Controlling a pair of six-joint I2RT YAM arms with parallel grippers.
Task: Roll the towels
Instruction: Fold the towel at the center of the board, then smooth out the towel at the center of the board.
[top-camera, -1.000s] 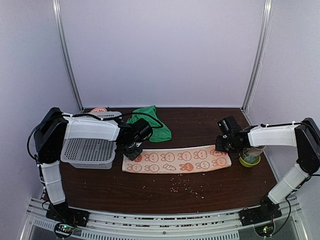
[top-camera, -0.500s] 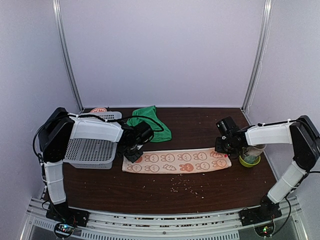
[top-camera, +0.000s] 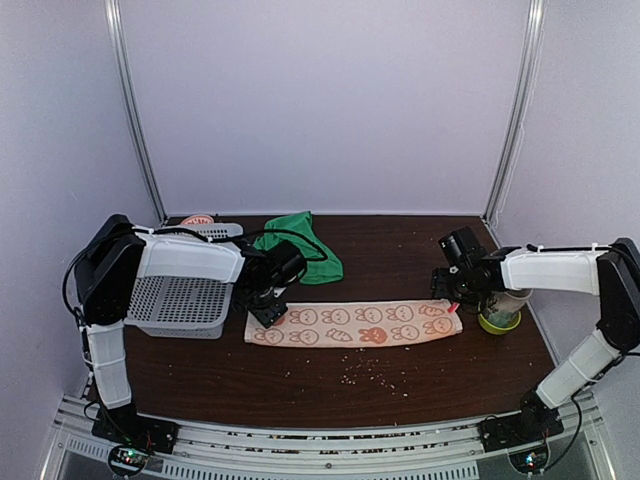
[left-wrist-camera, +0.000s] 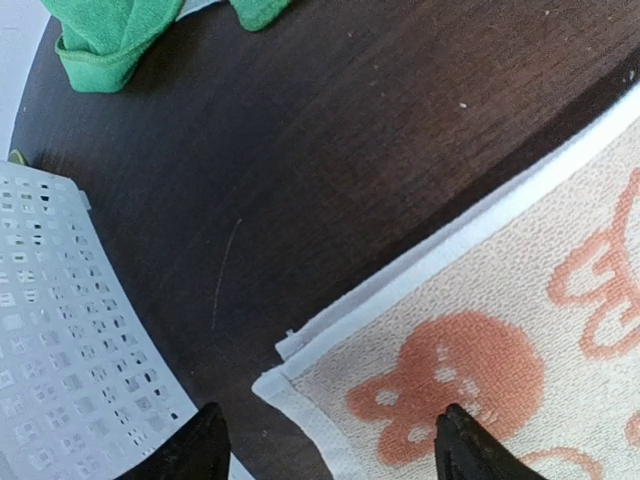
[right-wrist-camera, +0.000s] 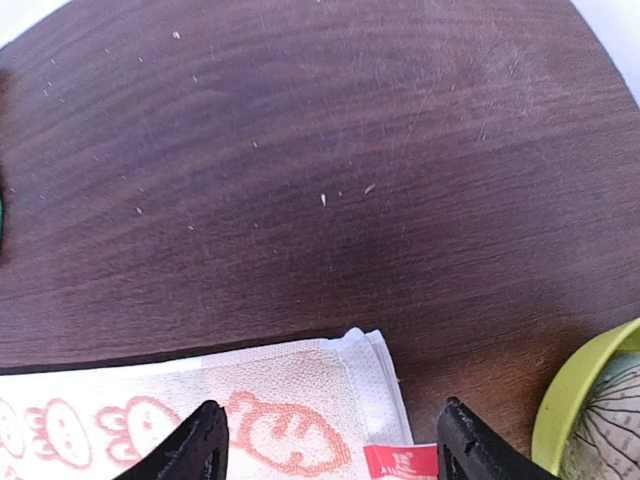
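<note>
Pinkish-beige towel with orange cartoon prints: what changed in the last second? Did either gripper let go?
Both let go: the left gripper and right gripper opened at the two ends of the pinkish-beige printed towel, and their jaws now stand spread over its corners. The towel stayed flat as a long strip. The crumpled bright green towel, white perforated plastic basket and green-rimmed cup did not move.

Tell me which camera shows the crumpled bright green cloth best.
The top external view: most of the crumpled bright green cloth is in sight, with the left arm's black cable crossing in front of it. The left wrist view catches only a folded corner; the right wrist view shows nothing clear of it.
</note>
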